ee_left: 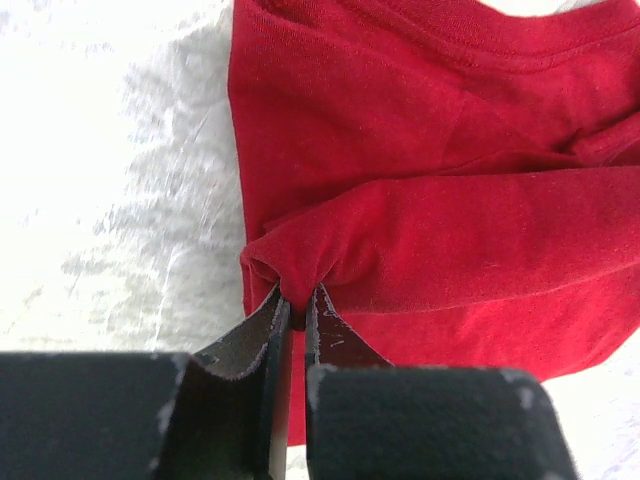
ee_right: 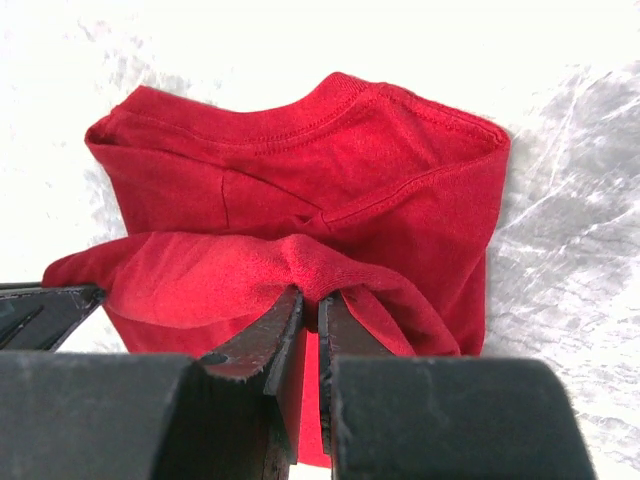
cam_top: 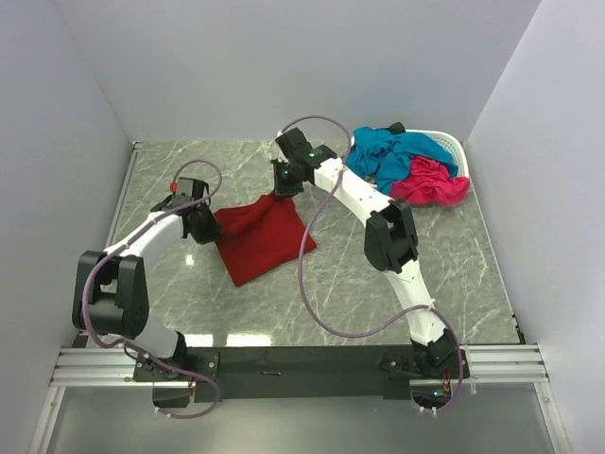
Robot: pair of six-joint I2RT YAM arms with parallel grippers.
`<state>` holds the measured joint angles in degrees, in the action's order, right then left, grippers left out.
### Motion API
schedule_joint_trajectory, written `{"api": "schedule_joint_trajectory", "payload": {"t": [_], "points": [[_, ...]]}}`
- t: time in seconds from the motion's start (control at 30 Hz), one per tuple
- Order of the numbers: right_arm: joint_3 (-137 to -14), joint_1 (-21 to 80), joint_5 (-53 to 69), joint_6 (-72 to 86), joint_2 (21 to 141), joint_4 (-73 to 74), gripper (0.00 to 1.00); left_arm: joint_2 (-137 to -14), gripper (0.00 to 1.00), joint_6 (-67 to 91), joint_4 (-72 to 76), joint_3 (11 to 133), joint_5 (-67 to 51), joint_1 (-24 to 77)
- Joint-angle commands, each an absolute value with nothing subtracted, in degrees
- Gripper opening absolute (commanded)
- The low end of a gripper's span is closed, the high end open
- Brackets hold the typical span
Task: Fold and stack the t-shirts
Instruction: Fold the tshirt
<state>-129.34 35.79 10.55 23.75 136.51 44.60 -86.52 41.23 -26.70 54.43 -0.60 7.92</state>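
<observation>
The dark red t-shirt [cam_top: 263, 236] lies partly folded on the marble table, left of the middle. My left gripper [cam_top: 210, 224] is shut on its left edge; in the left wrist view the gripper [ee_left: 298, 300] pinches a bunched fold of the red cloth [ee_left: 430, 180]. My right gripper [cam_top: 284, 193] is shut on the shirt's far corner; in the right wrist view the gripper [ee_right: 311, 297] pinches a raised fold of the red shirt [ee_right: 330, 170]. The teal-blue t-shirt [cam_top: 397, 153] and the hot pink t-shirt [cam_top: 430, 183] lie heaped in the basket.
A white latticed basket [cam_top: 452, 144] stands at the back right corner of the table [cam_top: 340, 284]. Grey walls close in the left, back and right. Purple cables loop off both arms over the table.
</observation>
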Motion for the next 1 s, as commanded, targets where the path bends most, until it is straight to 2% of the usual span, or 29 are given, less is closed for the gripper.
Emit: {"api": "schedule_joint_trajectory", "payload": {"t": [0.0,0.17,0.2,0.23,0.27,0.3,0.33,0.4,0.43,0.5,0.67,0.97], "points": [[-130.78,34.89,8.44,25.66,136.76,40.34,0.0,-87.97,0.0,40.43,-22.68,57.13,-0.97,7.12],[-130.52,34.28,7.82,27.42,136.93,38.68,0.0,-91.22,0.01,40.43,-21.01,58.88,-0.88,6.24],[-130.52,34.28,7.74,27.77,137.02,38.41,0.0,-91.75,0.03,40.43,-21.09,60.02,-0.79,5.81],[-130.87,33.76,8.08,28.03,137.46,38.15,0.1,-92.71,0.08,40.52,-21.09,60.73,-0.44,5.54],[-131.13,33.49,8.26,28.82,137.63,38.06,0.21,-93.16,0.16,40.87,-21.35,61.43,-0.27,5.28],[-131.31,33.23,8.61,29.18,137.81,37.97,0.33,-93.43,0.41,41.13,-21.71,63.26,-0.18,4.84],[-131.74,32.87,8.96,29.53,137.81,37.97,0.45,-93.69,0.57,41.48,-22.23,64.5,-0.18,4.57],[-132.01,31.91,9.14,29.53,137.03,37.88,0.51,-93.6,0.87,42.01,-24.16,68.44,2.81,4.39],[-131.14,31.64,8.62,29.27,135.63,37.27,0.54,-92.91,0.92,42.19,-24.52,69.68,3.25,4.39],[-129.47,31.2,7.48,27.6,133.52,36.48,0.56,-92.11,0.98,42.19,-25.05,72.06,3.6,4.39],[-121.3,31.29,7.19,23.65,126.66,35.16,0.57,-89.21,0.99,42.01,-24.17,70.14,0.53,5.53],[-109.08,34.98,9.32,20.21,123.49,36.39,0.57,-86.58,0.99,44.38,-20.48,54.15,-1.67,8.96]]}}
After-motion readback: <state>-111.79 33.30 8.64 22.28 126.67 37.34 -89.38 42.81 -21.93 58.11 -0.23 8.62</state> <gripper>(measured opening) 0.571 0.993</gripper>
